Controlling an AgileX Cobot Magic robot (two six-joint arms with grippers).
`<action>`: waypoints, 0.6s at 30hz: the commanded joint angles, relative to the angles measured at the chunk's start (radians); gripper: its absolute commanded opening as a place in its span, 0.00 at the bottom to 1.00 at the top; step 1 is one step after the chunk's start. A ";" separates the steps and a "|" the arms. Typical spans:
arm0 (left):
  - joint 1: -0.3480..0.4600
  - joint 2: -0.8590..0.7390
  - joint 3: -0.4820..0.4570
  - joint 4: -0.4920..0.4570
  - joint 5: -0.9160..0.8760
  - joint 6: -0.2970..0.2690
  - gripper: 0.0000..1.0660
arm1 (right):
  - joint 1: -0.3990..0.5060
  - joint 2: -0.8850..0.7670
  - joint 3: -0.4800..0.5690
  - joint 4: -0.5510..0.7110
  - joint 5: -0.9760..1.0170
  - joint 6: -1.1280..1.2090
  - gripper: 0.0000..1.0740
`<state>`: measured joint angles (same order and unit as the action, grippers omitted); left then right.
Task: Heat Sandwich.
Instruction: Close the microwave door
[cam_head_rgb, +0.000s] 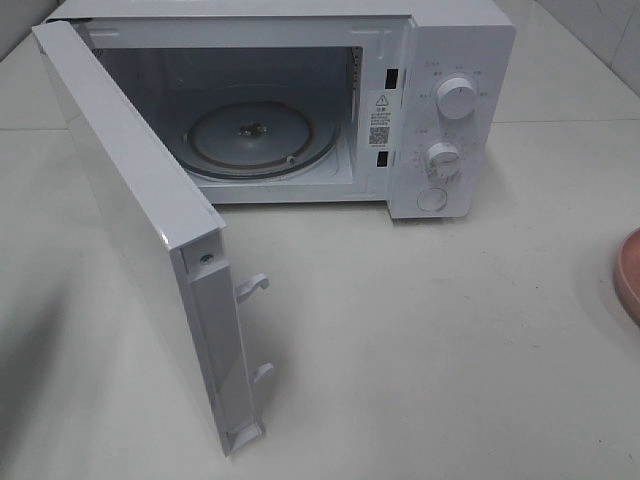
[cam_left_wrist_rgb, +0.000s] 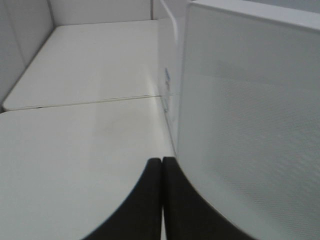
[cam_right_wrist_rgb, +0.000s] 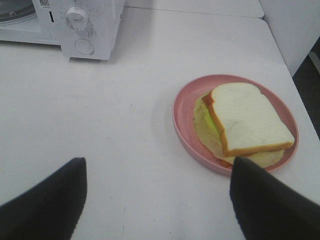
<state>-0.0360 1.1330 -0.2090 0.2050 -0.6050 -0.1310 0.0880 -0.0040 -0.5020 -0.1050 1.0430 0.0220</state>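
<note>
- Three views are given; exterior high view first. A white microwave (cam_head_rgb: 300, 100) stands on a pale table (cam_head_rgb: 450, 350), its cavity open and its glass turntable (cam_head_rgb: 258, 138) bare. The microwave door (cam_head_rgb: 130, 220) is swung fully outward toward the camera, with two latch hooks (cam_head_rgb: 252, 288) projecting from its free edge. Two round knobs (cam_head_rgb: 457, 98) and a round button sit on the control panel to the right of the cavity. A sliver of the pink plate (cam_head_rgb: 630, 275) shows at the right border, well apart from the microwave. Neither arm appears in this view.
- Left wrist view. The left gripper (cam_left_wrist_rgb: 162, 172) hovers over the table with its two dark fingers (cam_left_wrist_rgb: 147, 200) pressed together, nothing between them. A large white textured panel (cam_left_wrist_rgb: 250, 125) rises just beside the fingers and blocks everything beyond on that side. A seam in the table (cam_left_wrist_rgb: 90, 102) runs across the surface ahead.
- Right wrist view. The right gripper (cam_right_wrist_rgb: 157, 190) has its fingers (cam_right_wrist_rgb: 50, 205) spread wide apart and holds nothing. The sandwich (cam_right_wrist_rgb: 245, 125), white bread with tan crust over a pale green layer, lies on the pink plate (cam_right_wrist_rgb: 182, 112) near one finger; whether that finger touches the plate rim cannot be told. The microwave's control panel (cam_right_wrist_rgb: 82, 25) stands beyond, well apart from the plate, with bare table between them.
</note>
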 joint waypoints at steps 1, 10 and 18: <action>-0.074 0.056 -0.020 0.014 -0.043 -0.007 0.00 | -0.008 -0.026 -0.001 -0.001 -0.006 -0.012 0.71; -0.203 0.251 -0.074 0.014 -0.164 -0.005 0.00 | -0.008 -0.026 -0.001 -0.001 -0.006 -0.012 0.71; -0.306 0.381 -0.160 -0.024 -0.185 0.022 0.00 | -0.008 -0.026 -0.001 -0.001 -0.006 -0.012 0.71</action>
<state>-0.3200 1.5000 -0.3460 0.1940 -0.7680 -0.1240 0.0880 -0.0040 -0.5020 -0.1050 1.0430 0.0220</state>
